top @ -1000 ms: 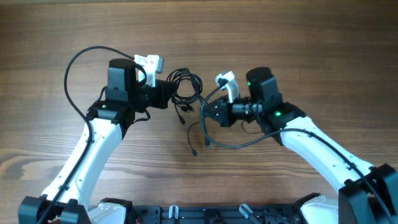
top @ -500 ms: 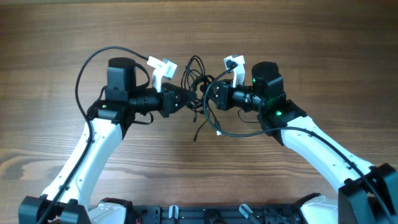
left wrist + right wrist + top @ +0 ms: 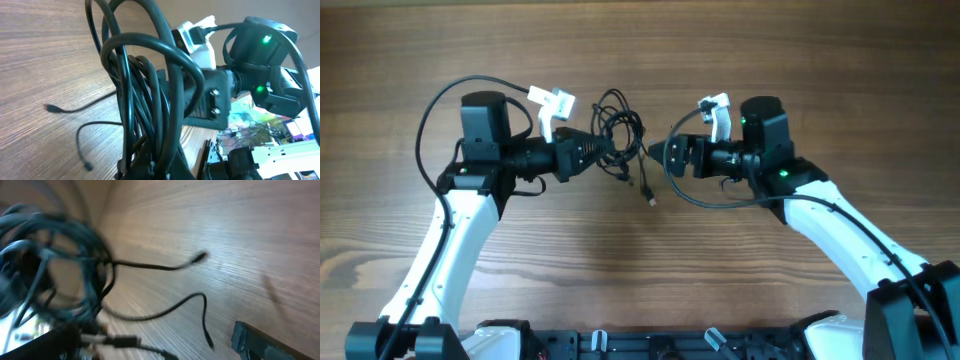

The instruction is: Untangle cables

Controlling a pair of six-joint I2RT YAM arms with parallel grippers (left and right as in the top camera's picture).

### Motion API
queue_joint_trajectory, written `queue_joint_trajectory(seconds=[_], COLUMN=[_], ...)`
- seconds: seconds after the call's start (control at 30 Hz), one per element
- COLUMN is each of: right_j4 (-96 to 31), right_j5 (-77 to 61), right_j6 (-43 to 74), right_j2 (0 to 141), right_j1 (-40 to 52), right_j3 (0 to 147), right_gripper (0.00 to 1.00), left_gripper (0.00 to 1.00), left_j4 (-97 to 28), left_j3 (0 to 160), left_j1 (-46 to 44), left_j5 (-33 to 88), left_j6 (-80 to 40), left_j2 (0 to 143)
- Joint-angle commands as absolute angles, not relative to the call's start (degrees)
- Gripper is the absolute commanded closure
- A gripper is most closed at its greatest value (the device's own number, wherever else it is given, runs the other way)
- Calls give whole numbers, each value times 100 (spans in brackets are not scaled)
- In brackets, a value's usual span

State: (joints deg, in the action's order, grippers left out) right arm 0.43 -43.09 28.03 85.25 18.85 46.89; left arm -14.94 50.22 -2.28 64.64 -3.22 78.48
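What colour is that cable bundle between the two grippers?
The cable bundle is black throughout; the left wrist view shows it best.

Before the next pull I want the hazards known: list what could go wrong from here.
1. The left hand clamps the knotted bundle of cables, so pulling may tighten the knot rather than free a strand.
2. The right hand grips nothing. Regrasping near the loops could catch several strands at once.
3. Loose plug ends hang above the table and may snag if dragged.
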Motion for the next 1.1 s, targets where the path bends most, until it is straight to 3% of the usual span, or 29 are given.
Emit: queue_joint_trajectory(seconds=[0.0, 0.03, 0.2, 0.33, 0.37, 0.47, 0.5, 0.6, 0.7, 0.8, 0.87, 1.0, 1.07], right_j4=[58, 89, 1190, 1372, 1404, 1494, 1413, 574, -305, -792, -801, -950, -956], right_j5=[-5682, -5690, -6462, -6814, -6823, -6827, -6827, -6606, -5955, -5502, -5935, -6049, -6049], right_j6=[478, -110, -183, -152, -158, -145, -150, -1103, -2032, -3002, -3000, -3000, -2998], right_j2=[8401, 8401, 8401, 8401, 8401, 8401, 8401, 8401, 8401, 8401, 8401, 8401, 8401], right_j1=[1662, 1662, 1664, 1916, 2029, 2045, 2045, 2040, 2040, 2040, 2040, 2040, 2040], right_j3=[4724, 4724, 4724, 4724, 4724, 4724, 4724, 4724, 4724, 4724, 4724, 4724, 4724], right_gripper=[0, 0, 1, 21, 34, 88, 96, 96, 96, 96, 96, 96, 96], left_gripper=[96, 96, 96, 96, 96, 95, 76, 33, 20, 19, 25, 23, 37], left_j4=[-1570, -1660, -2038, -2036, -2038, -2038, -2034, -1817, -1645, -1535, -1474, -1619, -1844], left_j3=[5059, 5059, 5059, 5059, 5059, 5059, 5059, 5059, 5059, 5059, 5059, 5059, 5059], left_j1=[-196, -198, -202, -239, -281, -392, -390, -163, 123, 106, -34, -349, -471], left_j5=[7255, 7616, 8383, 8506, 8503, 8503, 8501, 8503, 8506, 8501, 8355, 6066, 5607], left_j6=[475, 823, 1505, 1505, 1505, 1503, 1503, 1472, 1459, 1466, 2174, 2405, 2405], left_j2=[7778, 7778, 7780, 7780, 7780, 7780, 7778, 7778, 7778, 7778, 7778, 7778, 7778])
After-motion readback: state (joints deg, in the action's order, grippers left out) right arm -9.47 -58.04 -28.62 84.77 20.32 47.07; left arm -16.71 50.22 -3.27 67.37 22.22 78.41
